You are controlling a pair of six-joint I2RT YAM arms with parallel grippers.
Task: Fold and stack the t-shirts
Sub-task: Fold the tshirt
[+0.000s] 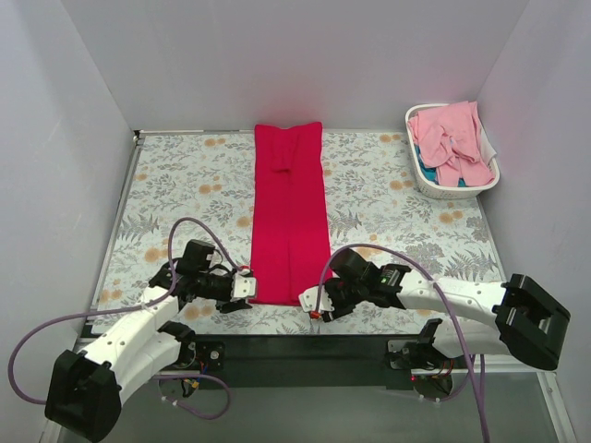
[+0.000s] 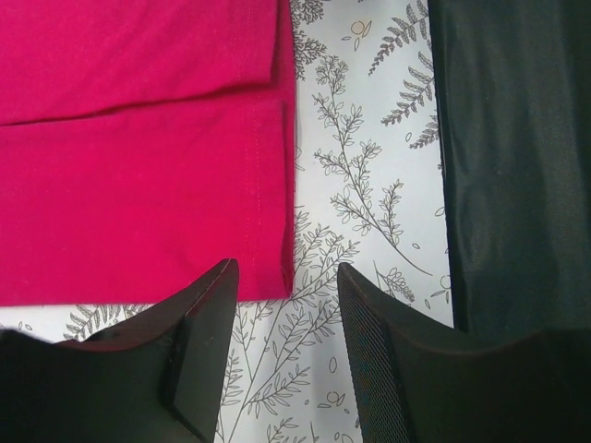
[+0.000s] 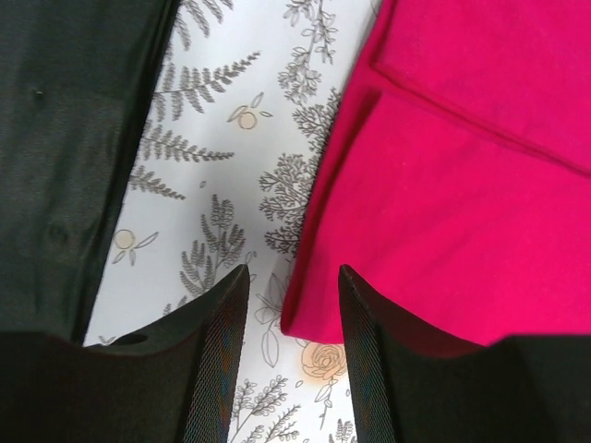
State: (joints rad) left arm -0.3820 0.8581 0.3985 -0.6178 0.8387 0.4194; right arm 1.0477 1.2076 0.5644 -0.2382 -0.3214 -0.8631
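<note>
Crimson t-shirt (image 1: pixel 290 212) lies flat on the leaf-print table (image 1: pixel 185 185), folded into a long narrow strip with a fold line along its length, running away from both grippers. Left gripper (image 1: pixel 246 284) is down at the strip's near left corner, jaws partly apart. The hem corner sits in the gap just ahead of its fingers (image 2: pixel 208 314), not pinched. Right gripper (image 1: pixel 312 303) is at the near right corner, jaws also partly apart, cloth edge just beside its fingers (image 3: pixel 369 323), nothing clamped. Pink t-shirts (image 1: pixel 452 138) are heaped in a white laundry basket (image 1: pixel 420 180), well beyond the right gripper.
</note>
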